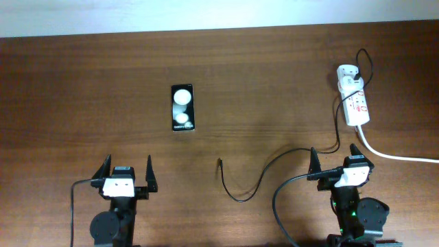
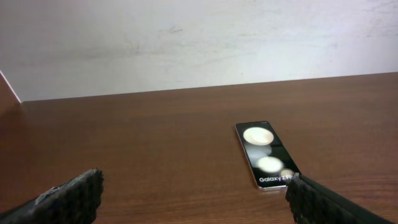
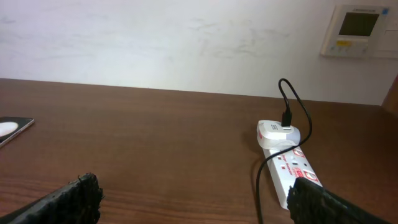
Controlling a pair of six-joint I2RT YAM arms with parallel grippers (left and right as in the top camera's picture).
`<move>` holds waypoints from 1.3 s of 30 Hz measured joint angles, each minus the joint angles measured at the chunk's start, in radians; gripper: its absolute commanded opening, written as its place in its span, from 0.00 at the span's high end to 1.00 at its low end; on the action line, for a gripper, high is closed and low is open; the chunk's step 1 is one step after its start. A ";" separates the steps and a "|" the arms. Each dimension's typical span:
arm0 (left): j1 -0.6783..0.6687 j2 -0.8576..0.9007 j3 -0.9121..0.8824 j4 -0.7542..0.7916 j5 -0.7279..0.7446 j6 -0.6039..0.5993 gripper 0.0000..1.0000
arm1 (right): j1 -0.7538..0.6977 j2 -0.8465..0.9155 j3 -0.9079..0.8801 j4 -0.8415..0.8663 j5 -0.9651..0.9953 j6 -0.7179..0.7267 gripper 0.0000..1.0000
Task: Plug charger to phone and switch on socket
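The black phone point(image 1: 182, 108) lies flat at centre-left of the wooden table, with white round spots on its face; it also shows in the left wrist view point(image 2: 266, 155). The white socket strip point(image 1: 356, 101) lies at the far right, with a white adapter point(image 1: 348, 74) plugged into its far end. The thin black charger cable point(image 1: 264, 173) runs from the adapter down to a loose plug tip point(image 1: 220, 162) on the table. My left gripper point(image 1: 127, 173) is open and empty, near the front edge below the phone. My right gripper point(image 1: 337, 160) is open and empty, just in front of the socket point(image 3: 291, 175).
A thick white cord point(image 1: 398, 156) leaves the socket toward the right edge. A white wall runs behind the table, with a wall thermostat point(image 3: 359, 31) at the upper right. Thicker black robot cables point(image 1: 278, 206) loop near the arm bases.
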 measured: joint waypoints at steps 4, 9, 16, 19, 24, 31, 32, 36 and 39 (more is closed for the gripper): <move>0.000 0.000 0.000 0.000 0.000 0.000 0.01 | 0.000 0.000 0.000 0.000 0.000 0.000 0.01; 0.000 0.000 0.000 0.000 0.001 0.000 0.01 | 0.000 0.000 0.000 0.000 0.000 -0.001 0.01; 0.000 0.045 0.189 -0.045 0.001 0.000 0.01 | 0.000 0.000 0.000 0.000 0.000 0.000 0.01; 0.000 0.172 0.286 -0.050 0.001 -0.030 0.01 | 0.000 -0.001 0.000 0.000 0.000 0.000 0.01; 0.000 0.573 0.633 -0.163 0.068 -0.068 0.01 | 0.001 -0.004 0.000 0.000 0.000 0.000 0.01; 0.001 1.192 1.330 -0.573 0.181 -0.095 0.01 | 0.003 -0.004 0.000 0.000 0.000 0.000 0.01; 0.001 1.252 1.397 -0.623 0.196 -0.095 0.01 | 0.003 -0.003 0.000 0.000 0.000 -0.001 0.01; 0.001 1.303 1.456 -0.684 0.229 -0.095 0.01 | 0.003 -0.003 0.000 0.000 0.000 -0.001 0.01; 0.001 1.303 1.456 -0.698 0.238 -0.095 0.01 | 0.003 -0.003 0.000 0.000 0.000 0.000 0.01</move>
